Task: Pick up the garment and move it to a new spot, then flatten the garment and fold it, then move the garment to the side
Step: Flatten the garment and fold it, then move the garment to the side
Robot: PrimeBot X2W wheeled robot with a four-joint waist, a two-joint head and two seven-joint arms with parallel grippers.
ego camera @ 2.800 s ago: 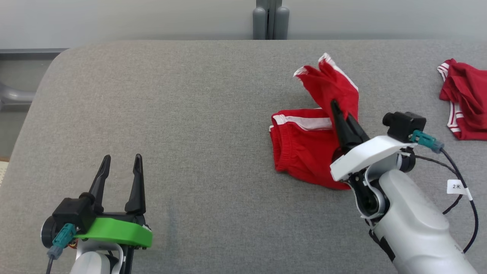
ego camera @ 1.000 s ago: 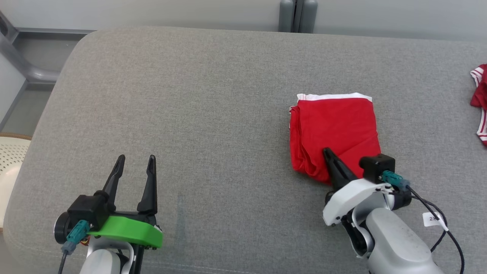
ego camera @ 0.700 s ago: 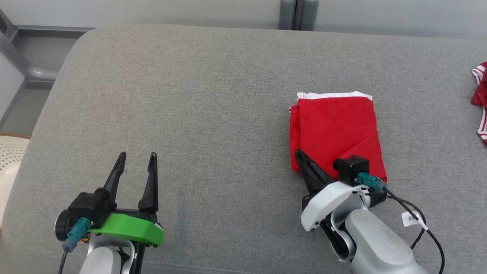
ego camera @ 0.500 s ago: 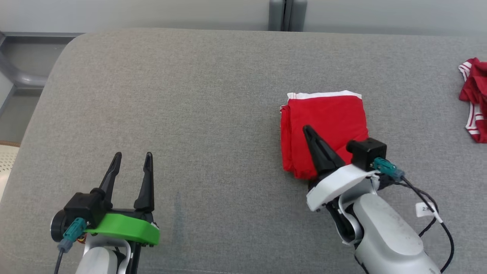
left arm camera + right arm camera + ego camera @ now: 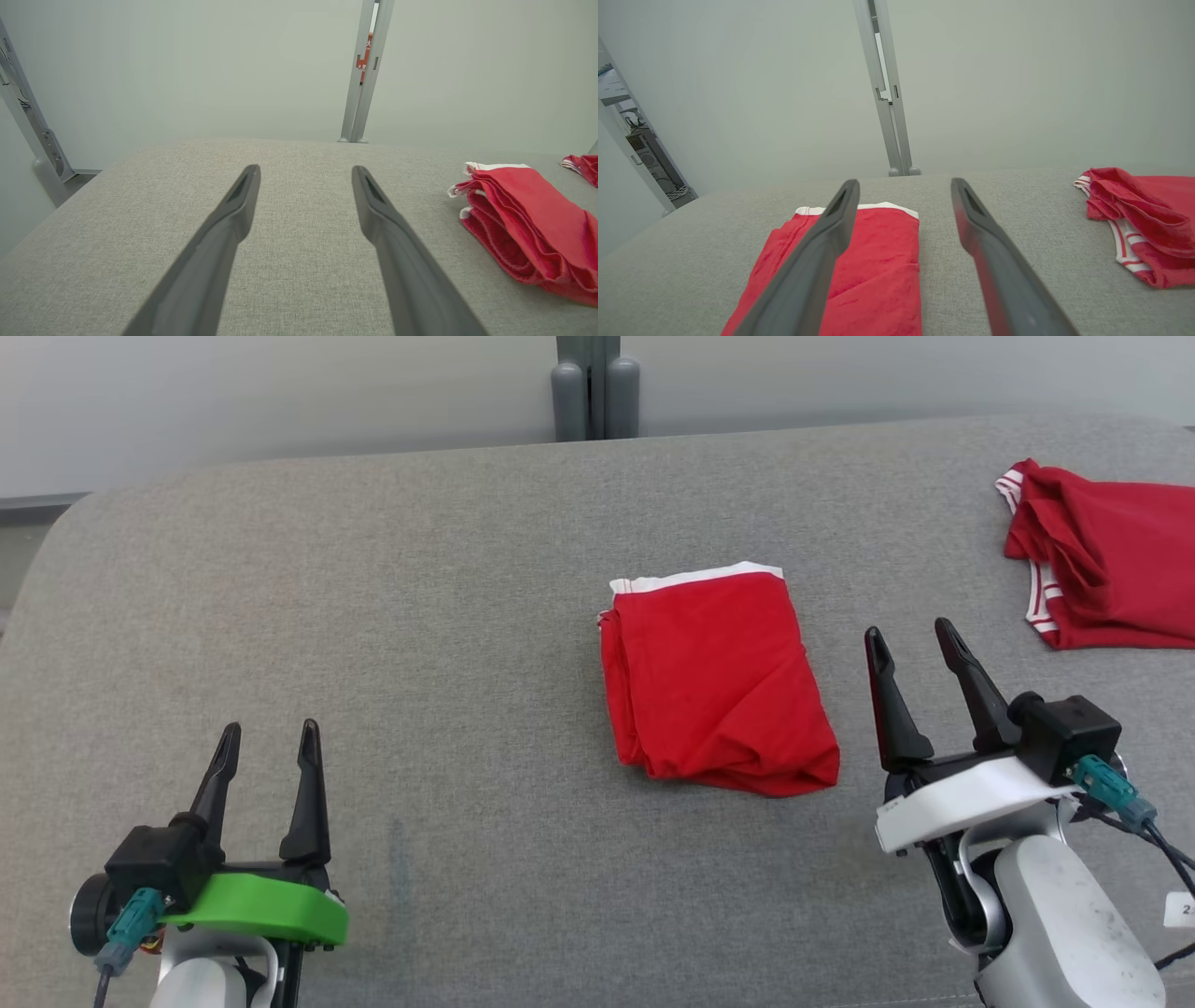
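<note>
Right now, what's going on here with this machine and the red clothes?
A two-armed robot is folding laundry on a grey padded table. The folded red garment lies in the middle, touched by nothing. The right gripper hangs open and empty just beside it; the left gripper is open too, over bare table farther left. A crumpled red garment lies at the far right. The fold looks done; moving it aside seems to remain.

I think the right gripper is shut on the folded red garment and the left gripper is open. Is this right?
Not quite. In the head view the right gripper stands open beside the folded red garment, not touching it. The left gripper is open.
</note>
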